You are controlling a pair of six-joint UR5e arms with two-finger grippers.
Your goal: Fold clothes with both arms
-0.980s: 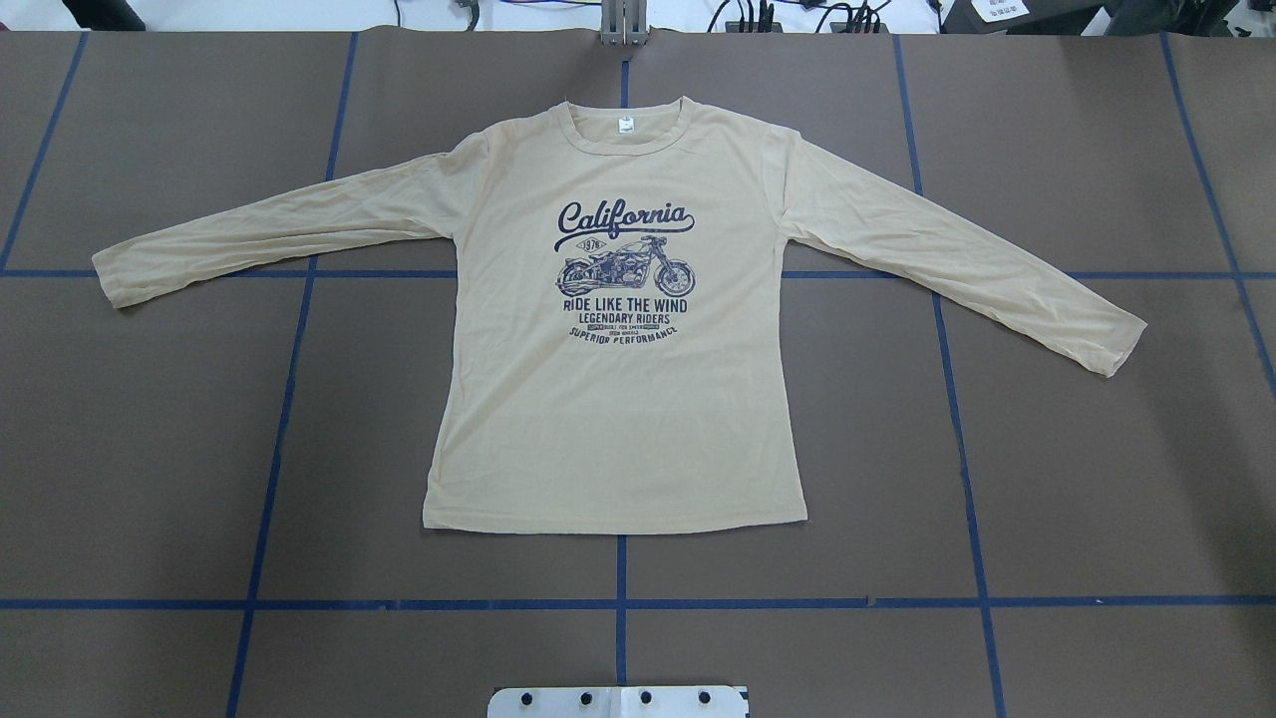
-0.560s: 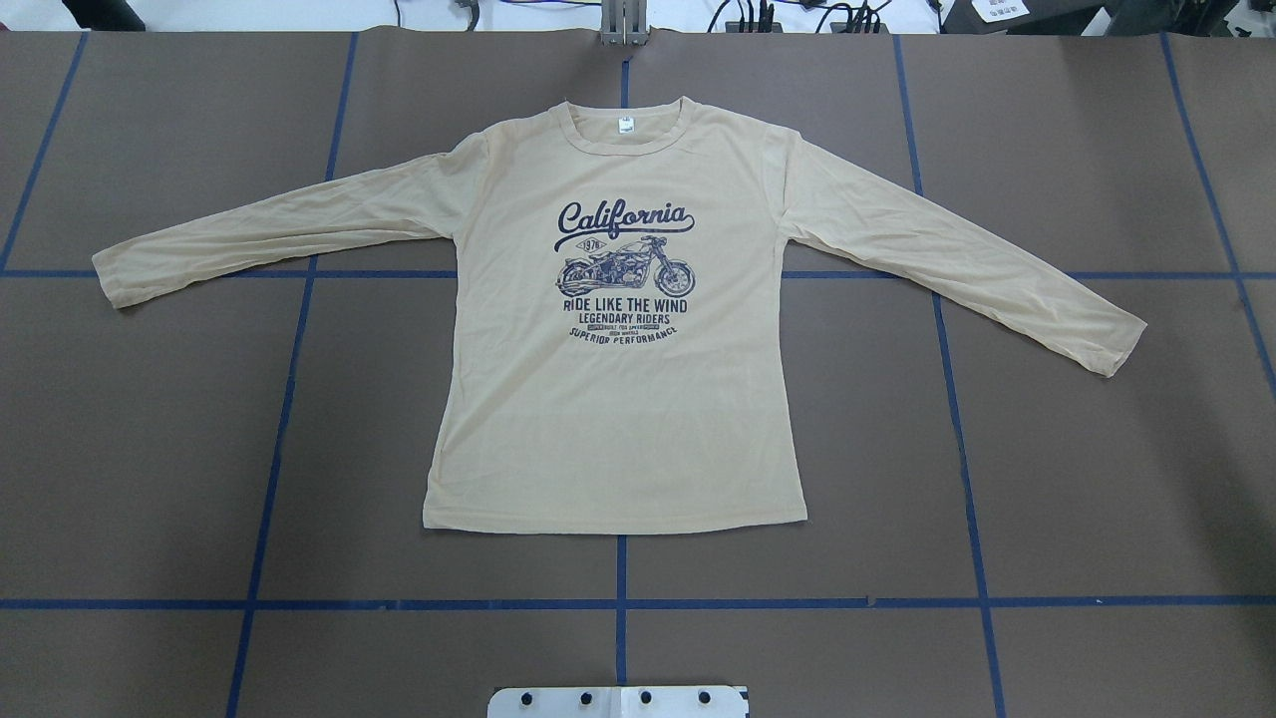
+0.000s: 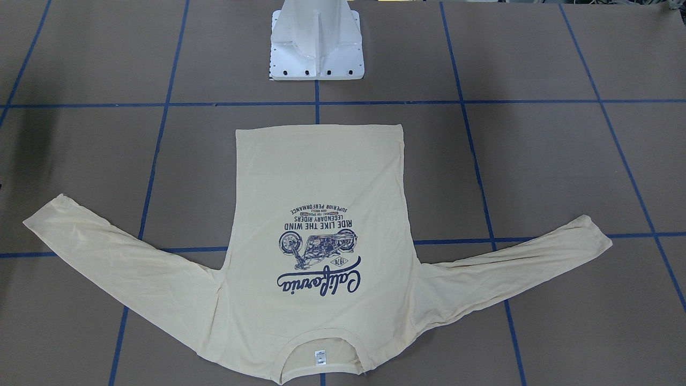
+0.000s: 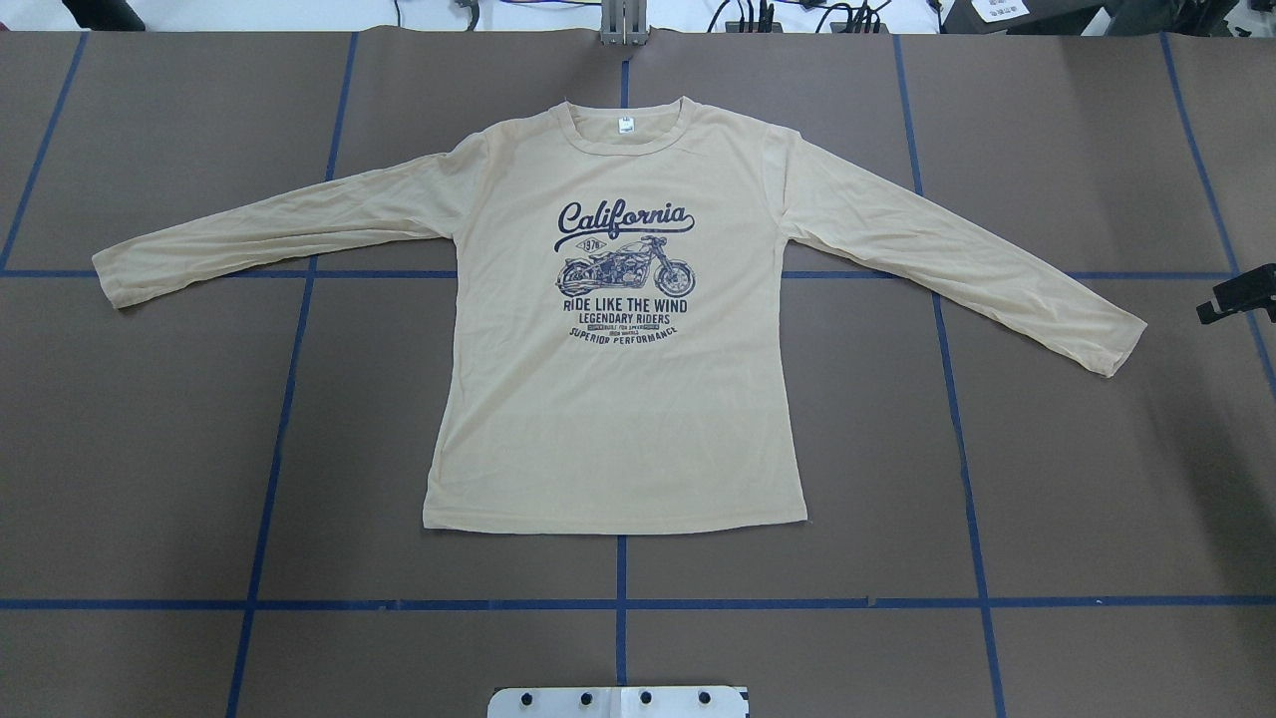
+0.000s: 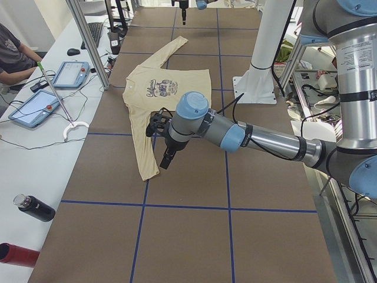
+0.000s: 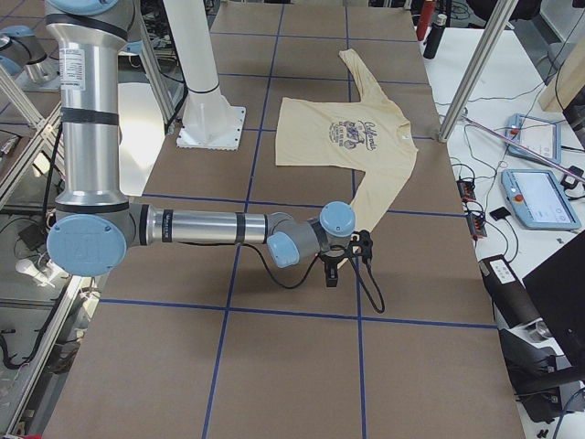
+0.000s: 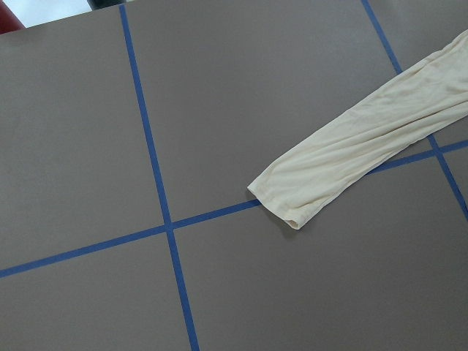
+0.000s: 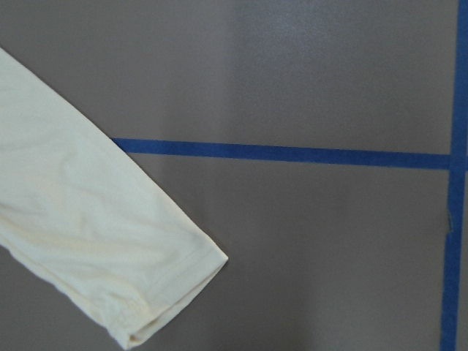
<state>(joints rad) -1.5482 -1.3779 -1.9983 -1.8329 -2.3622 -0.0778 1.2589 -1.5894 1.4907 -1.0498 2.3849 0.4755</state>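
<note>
The shirt [image 4: 618, 399] lies flat and print-up on the desk [image 4: 150, 449], hem toward the robot base, collar away, both sleeves spread outward. We judge that no fold has been made.

The left end effector [image 5: 166, 160] hangs above the desk near the left cuff [image 7: 285, 205]. The right end effector [image 4: 1218, 304] shows only partly at the edge of the overhead view, near the right cuff [image 8: 168, 292]. We cannot tell how far either is open. Both cuffs lie free on the desk, so we judge that neither holds fabric.

Failure modes to expect:
- Single-layer pinch. The fabric is thin, and a shallow descent may take only the upper layer, leaving the sleeve to open on the lift.
- Missed grasp. The cuffs lie flush on the desk, so fingers set too high close on nothing.
- Body drag. Unequal lift or pull between the arms would skew the torso.
- Asymmetric fold. The right sleeve slopes further toward the robot than the left, so mirrored motions would land unevenly.
</note>
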